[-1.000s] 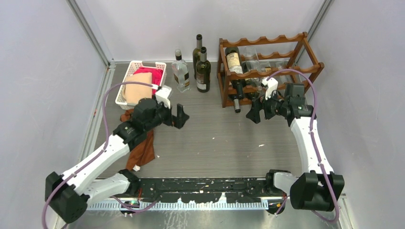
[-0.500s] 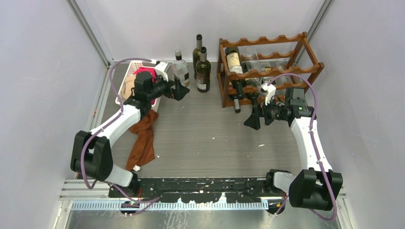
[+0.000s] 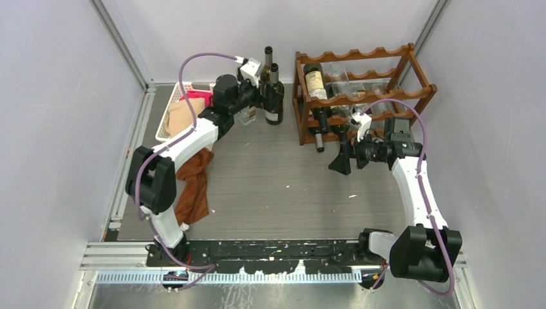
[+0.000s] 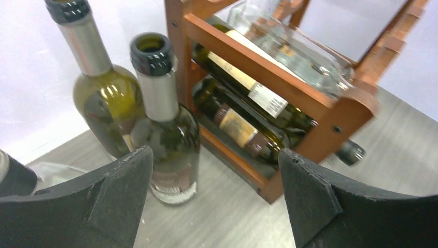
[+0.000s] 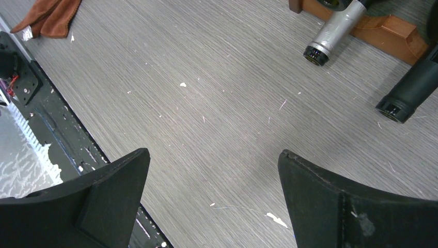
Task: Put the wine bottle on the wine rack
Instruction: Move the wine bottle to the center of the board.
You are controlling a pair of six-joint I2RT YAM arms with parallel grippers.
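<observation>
wine bottle [image 4: 168, 129] upright on table [image 3: 290, 193] at 12 o'clock, at 9 of the wine rack [image 3: 354, 55], not in it
wine rack at 1 o'clock holds dark and clear bottles [image 3: 314, 82] lying flat; white basket [image 3: 165, 119] at 11 has pink and tan cloth [image 3: 182, 116]. left gripper [image 4: 214, 154] spread wide, nothing held, wine bottle just ahead by one finger. right gripper [image 5: 214, 152] wide apart, empty, over table at 3.

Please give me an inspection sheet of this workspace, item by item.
Surface: grey table, small white specks.
Job's things: wine rack holds lying bottles; dark wine bottle upright beside it, not gripped.
Clutter: white basket with cloths inside; brown cloth on the table.
Grippers: left gripper open, facing the bottle; right gripper open, empty.
Cables: purple cables loop over both arms.
Surroundings: plain white walls; metal rails at the edges.
</observation>
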